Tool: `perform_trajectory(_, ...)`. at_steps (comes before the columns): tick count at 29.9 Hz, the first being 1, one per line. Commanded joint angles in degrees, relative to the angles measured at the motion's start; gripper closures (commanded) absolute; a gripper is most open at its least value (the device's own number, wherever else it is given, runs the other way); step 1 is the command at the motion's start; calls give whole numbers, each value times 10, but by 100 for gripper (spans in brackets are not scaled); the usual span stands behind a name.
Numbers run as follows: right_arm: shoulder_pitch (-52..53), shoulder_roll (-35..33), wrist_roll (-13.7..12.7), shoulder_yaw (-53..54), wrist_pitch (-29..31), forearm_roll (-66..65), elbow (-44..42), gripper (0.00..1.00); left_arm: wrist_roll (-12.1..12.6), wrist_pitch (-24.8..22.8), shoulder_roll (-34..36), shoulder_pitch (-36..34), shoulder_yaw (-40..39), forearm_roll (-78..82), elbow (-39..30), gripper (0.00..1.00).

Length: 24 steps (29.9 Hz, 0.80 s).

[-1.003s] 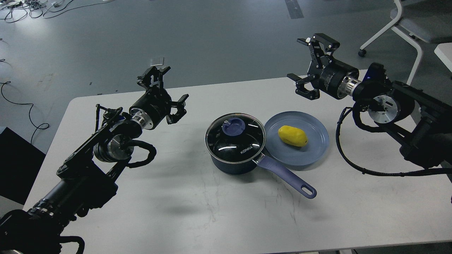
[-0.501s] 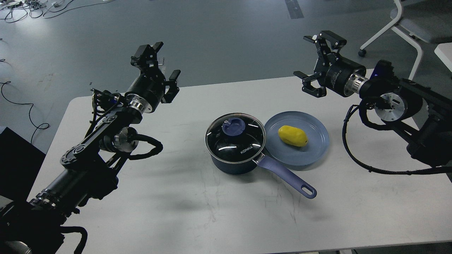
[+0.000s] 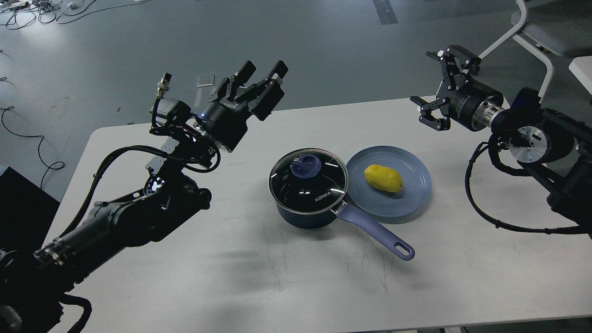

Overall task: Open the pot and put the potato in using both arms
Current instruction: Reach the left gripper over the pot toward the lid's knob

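Note:
The dark navy pot stands mid-table with its glass KONKA lid on, and its purple-blue handle points to the front right. The yellow potato lies on a light-blue plate that touches the pot's right side. My left gripper is open and empty, raised behind and to the left of the pot. My right gripper is open and empty, raised behind and to the right of the plate.
The white table has its back edge just behind both grippers. A white chair stands at the back right on the grey floor. Cables lie at the far left, and a black box sits by the table's left side.
My left arm has swung right toward the pot and turned its wrist, so the fingers now point up and right. My right gripper has drawn back to the right, away from the plate.

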Motion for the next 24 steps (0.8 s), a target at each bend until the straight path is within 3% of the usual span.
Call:
perform_trajectory(1,-2,0,0,0,-1,0,-7,0,-21,1,12,-27,35,21,-12,2)
perform_trajectory(3,-3,0,0,0,-1,1,-15,0,-40,1,27,-45,75,29,-13,2)
perform_trajectory(8,-5,0,0,-7,-1,0,-19,0,-44,1,43,-104,198,114,-12,2)
perform_trajectory(24,-13,-1,-1,-13,-2,0,-19,0,-45,-43,13,-104,255,132,20,2)
